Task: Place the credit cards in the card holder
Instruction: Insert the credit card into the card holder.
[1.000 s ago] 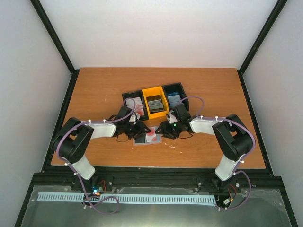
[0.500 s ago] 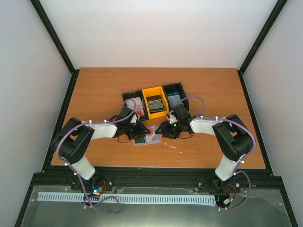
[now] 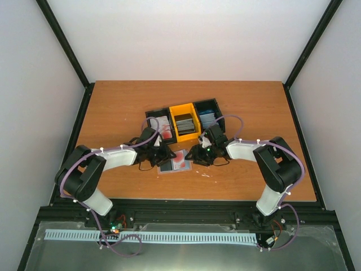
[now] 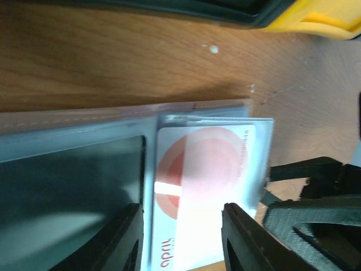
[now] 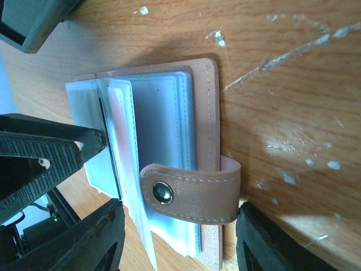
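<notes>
Card holder point(image 5: 203, 113) lies between left pincer point(image 4: 180, 237) and right pincer point(image 5: 177, 243), both part open, arms stretched low inward.

Seen from above, soft even light fills the white booth. The table point(image 3: 113, 107) glows warm orange, and the shadows on it are short and faint. The left wrist view is soft in places. Between the fingers of the left pincer point(image 4: 180, 228), the card point(image 4: 206, 169) is washed pale by glare, and the dark sleeve point(image 4: 67, 186) to its left carries a milky sheen. The right wrist view is sharper. Just ahead of the right pincer point(image 5: 180, 240) the strap point(image 5: 192, 195) is crisp, the table to its right shines, and the pincer's own fingers are dark and soft.
</notes>
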Controlling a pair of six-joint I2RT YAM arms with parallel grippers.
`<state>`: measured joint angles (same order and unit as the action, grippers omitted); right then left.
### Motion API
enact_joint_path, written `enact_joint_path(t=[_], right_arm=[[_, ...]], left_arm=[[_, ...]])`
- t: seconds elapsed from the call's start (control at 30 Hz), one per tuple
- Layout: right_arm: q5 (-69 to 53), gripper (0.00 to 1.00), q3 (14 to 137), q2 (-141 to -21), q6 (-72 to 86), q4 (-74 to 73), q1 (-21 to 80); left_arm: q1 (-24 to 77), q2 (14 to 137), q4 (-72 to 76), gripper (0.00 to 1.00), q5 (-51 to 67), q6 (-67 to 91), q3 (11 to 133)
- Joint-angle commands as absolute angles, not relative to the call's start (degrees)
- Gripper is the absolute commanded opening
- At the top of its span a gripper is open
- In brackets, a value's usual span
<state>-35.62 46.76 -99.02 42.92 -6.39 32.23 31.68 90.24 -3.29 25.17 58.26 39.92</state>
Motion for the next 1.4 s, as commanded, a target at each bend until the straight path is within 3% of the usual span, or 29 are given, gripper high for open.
enact_joint_path(t=[0.0, 0.13, 0.37, 0.77, 0.93, 1.13, 1.37], right_arm=[[-34.49, 0.55, 45.44, -98.64, 42.89, -6.94, 32.6], [-34.54, 0.54, 45.37, -98.84, 42.94, -6.81, 32.59], [-35.21, 0.55, 45.38, -99.29, 42.9, -6.42, 32.55], [-36.12, 0.55, 45.53, -99.67, 42.76, -6.17, 32.62], [-35.9, 0.55, 45.36, -99.75, 42.72, -6.24, 32.56], [-35.1, 0.55, 45.27, -99.43, 42.78, -6.73, 32.6], [-34.98, 0.52, 45.26, -99.76, 42.63, -6.42, 32.6]], left_arm=[[32.25, 90.33, -7.45, 0.44, 22.92, 59.36, 41.17], [32.26, 93.36, -6.01, 0.47, 26.01, 58.44, 42.16], [32.26, 96.41, -4.03, 0.31, 29.24, 57.31, 43.31], [32.26, 97.55, 1.76, 0.34, 34.34, 53.66, 44.38], [32.3, 98.76, -3.83, 0.35, 31.45, 52.33, 46.78], [32.27, 95.88, -11.71, 0.44, 24.83, 53.47, 48.3], [32.95, 97.08, -14.12, 0.33, 24.39, 54.56, 50.67]])
